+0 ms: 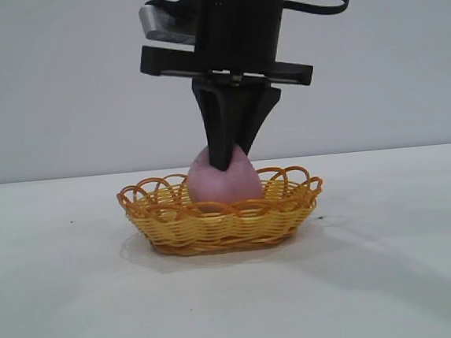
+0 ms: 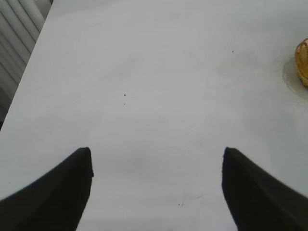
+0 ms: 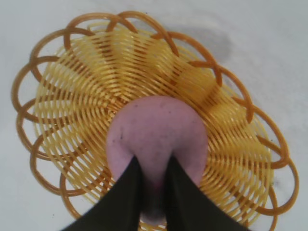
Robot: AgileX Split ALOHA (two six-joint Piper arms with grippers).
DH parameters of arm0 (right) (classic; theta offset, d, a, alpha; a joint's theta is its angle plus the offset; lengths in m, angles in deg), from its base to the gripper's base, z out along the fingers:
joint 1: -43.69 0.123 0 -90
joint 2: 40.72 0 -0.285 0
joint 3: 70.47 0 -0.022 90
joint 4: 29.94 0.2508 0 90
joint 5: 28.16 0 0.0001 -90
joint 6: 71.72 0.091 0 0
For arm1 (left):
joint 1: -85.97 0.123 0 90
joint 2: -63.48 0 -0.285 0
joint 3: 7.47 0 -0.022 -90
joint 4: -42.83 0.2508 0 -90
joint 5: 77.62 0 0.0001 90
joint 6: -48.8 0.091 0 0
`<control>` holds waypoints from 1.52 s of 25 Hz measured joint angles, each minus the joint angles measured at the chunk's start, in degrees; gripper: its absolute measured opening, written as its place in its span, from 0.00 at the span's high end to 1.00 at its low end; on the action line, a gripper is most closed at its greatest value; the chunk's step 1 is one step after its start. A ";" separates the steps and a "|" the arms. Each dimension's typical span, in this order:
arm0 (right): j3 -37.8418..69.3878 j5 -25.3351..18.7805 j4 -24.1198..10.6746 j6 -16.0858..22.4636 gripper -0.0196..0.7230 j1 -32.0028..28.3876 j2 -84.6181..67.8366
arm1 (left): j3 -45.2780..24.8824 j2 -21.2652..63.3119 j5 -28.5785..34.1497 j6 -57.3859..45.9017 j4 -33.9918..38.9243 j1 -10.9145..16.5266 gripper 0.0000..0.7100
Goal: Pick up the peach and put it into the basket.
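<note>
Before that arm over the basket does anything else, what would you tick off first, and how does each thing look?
1. Peach inside the basket: ok, it sits within the rim.
2. Basket flat on the table: ok, not tipped.
3. Right gripper let go of the peach: cannot tell, its fingers lie narrowly apart against the fruit's top.
4. Path straight up for the right gripper: ok, nothing shows above the basket but the arm itself.
5. Left gripper out of the way: ok, open over bare table, the basket only at the edge of its view.
</note>
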 joint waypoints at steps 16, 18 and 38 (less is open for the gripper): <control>-0.13 -5.33 -4.19 1.39 0.40 -7.67 -4.19 | 0.00 0.00 0.00 0.00 0.00 0.00 0.25; -0.13 -6.33 -4.73 1.39 0.40 -10.82 -4.38 | 0.00 0.00 0.00 0.00 0.00 0.00 0.25; -0.13 -12.00 -5.61 1.66 0.40 -34.41 -6.32 | 0.00 0.00 0.00 0.00 0.00 0.00 0.25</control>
